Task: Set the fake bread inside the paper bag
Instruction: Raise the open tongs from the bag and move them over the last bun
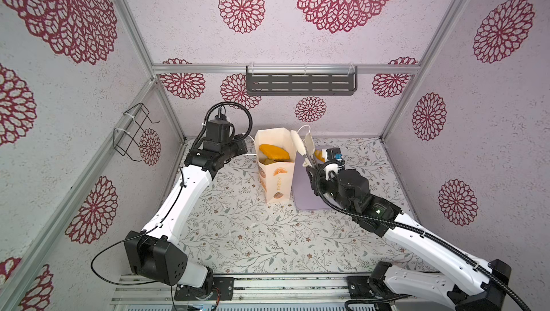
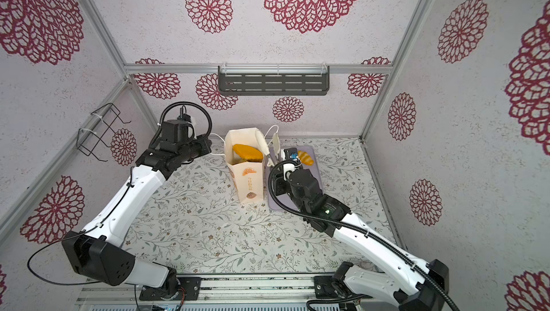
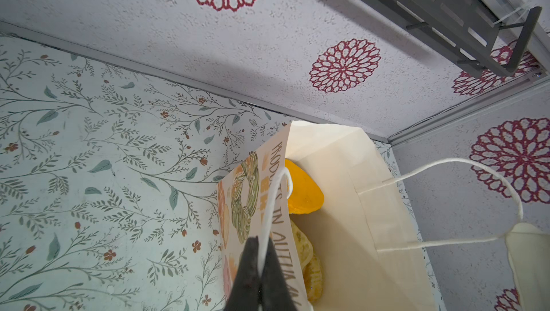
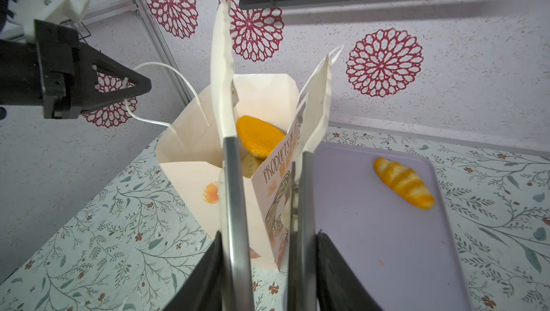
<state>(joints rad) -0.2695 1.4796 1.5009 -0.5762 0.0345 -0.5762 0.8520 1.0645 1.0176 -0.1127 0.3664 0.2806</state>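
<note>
Plainly the right claw (image 4: 269, 250) is clamped on the tongs (image 4: 235, 190), whose white tips stand apart and empty, seemingly astride the right wall of the bag (image 4: 190, 175). The left claw (image 3: 261, 244) is pinched tight on a handle (image 3: 272, 202), which holds the mouth wide. The bag stands upright near the middle of the worktop's (image 4: 104, 235) back edge. Bread is inside it, with a loaf (image 4: 259, 135) on top. One roll (image 4: 403, 183) lies alone on the tray (image 4: 372, 235), just right of the bag.

I judge the step in hand to be fetching that roll. To do it well, lift the tips clear of rim and cord first, then swing over the tray and nip the roll across its narrow width; it looks glossy and may slip.

The right wrist view shows the whole roll, while in a top view the roll (image 1: 318, 156) is mostly hidden behind the wrist. Both wrist views show the cord between the jaws, but only the left one shows the striped bread (image 3: 312, 268) under the loaf.
</note>
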